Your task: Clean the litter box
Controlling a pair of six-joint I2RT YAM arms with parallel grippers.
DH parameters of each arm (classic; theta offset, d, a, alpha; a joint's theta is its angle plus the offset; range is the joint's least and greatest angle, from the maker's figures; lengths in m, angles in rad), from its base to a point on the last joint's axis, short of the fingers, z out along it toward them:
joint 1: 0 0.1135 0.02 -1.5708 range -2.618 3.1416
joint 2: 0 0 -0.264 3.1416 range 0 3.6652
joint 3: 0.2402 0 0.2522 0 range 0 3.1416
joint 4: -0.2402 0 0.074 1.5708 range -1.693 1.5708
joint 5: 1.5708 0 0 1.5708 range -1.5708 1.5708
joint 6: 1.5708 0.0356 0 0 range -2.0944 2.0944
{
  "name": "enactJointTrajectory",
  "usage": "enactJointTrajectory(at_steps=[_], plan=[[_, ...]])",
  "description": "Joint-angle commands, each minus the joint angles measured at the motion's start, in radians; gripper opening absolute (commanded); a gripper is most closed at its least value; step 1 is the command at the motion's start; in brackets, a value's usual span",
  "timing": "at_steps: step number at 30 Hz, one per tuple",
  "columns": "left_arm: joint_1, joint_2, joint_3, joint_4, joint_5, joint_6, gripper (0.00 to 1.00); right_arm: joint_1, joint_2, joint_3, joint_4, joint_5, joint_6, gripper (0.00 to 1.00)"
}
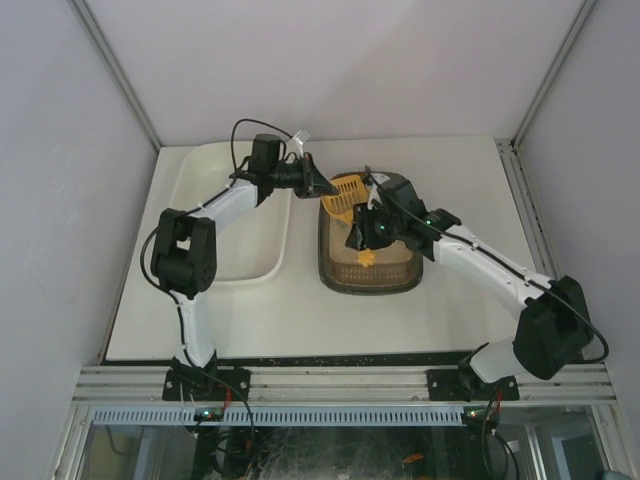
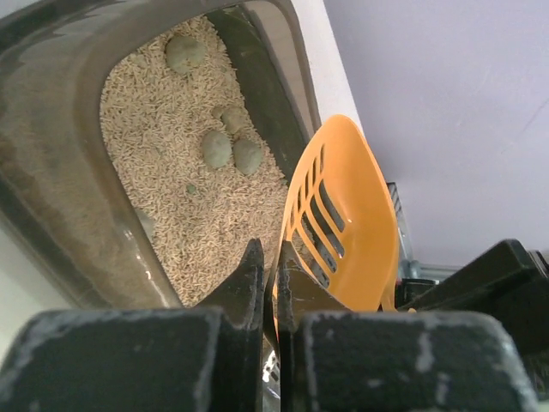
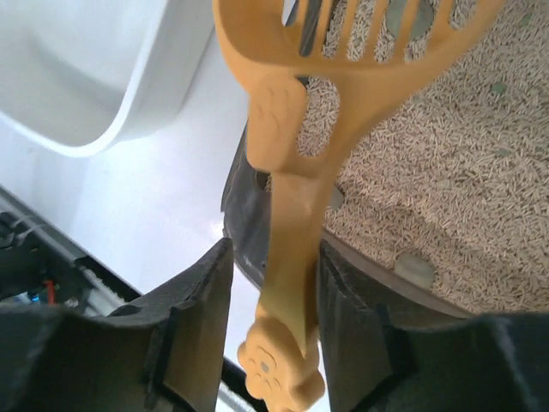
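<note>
The litter box (image 1: 371, 282) is a dark tray of beige litter right of centre, with greenish clumps (image 2: 217, 148) lying in it. An orange slotted scoop (image 1: 344, 194) hangs over its far left end. My left gripper (image 1: 322, 186) is shut on the scoop's rim; in the left wrist view the gripper (image 2: 268, 249) pinches the thin orange edge of the scoop (image 2: 347, 215). My right gripper (image 1: 358, 232) is open around the scoop's handle (image 3: 290, 257). That gripper (image 3: 274, 245) shows a clear gap on the left side of the handle.
A larger cream-white tub (image 1: 250, 242) lies left of the litter box, and my left arm reaches across its far end. Its rounded corner shows in the right wrist view (image 3: 77, 77). Booth walls close in the back and both sides.
</note>
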Motion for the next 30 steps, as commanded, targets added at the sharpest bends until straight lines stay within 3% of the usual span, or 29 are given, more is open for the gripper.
enactJointTrajectory(at_steps=[1,11,13,14,16,17,18,23,26,30], plan=[[-0.003,-0.077,-0.015,0.127,0.048,-0.084,0.00,-0.086,-0.104,-0.121,0.217,-0.250,0.095,0.36],[-0.004,-0.093,-0.018,0.127,0.031,-0.080,0.00,-0.141,-0.130,-0.233,0.384,-0.381,0.187,0.00],[-0.003,-0.099,-0.026,0.123,0.031,-0.075,0.03,-0.141,-0.133,-0.237,0.393,-0.379,0.196,0.00],[-0.002,-0.103,-0.023,0.107,0.030,-0.069,0.10,-0.141,-0.139,-0.242,0.395,-0.373,0.205,0.00],[0.000,-0.119,-0.004,0.032,0.006,-0.010,0.36,-0.138,-0.168,-0.242,0.374,-0.320,0.218,0.00],[0.002,-0.135,0.007,-0.047,-0.044,0.041,0.41,-0.139,-0.184,-0.238,0.346,-0.273,0.227,0.00],[0.005,-0.163,0.014,-0.104,-0.142,0.080,0.45,-0.144,-0.196,-0.220,0.290,-0.223,0.231,0.00],[-0.013,-0.308,-0.007,-0.257,-0.759,0.098,0.97,-0.188,-0.116,-0.062,-0.094,-0.136,0.141,0.00],[-0.019,-0.336,-0.021,-0.299,-0.915,-0.017,1.00,-0.194,-0.055,-0.014,-0.194,-0.123,0.089,0.00],[-0.036,-0.331,-0.043,-0.325,-0.945,-0.154,1.00,-0.214,0.031,0.034,-0.269,-0.150,0.043,0.00]])
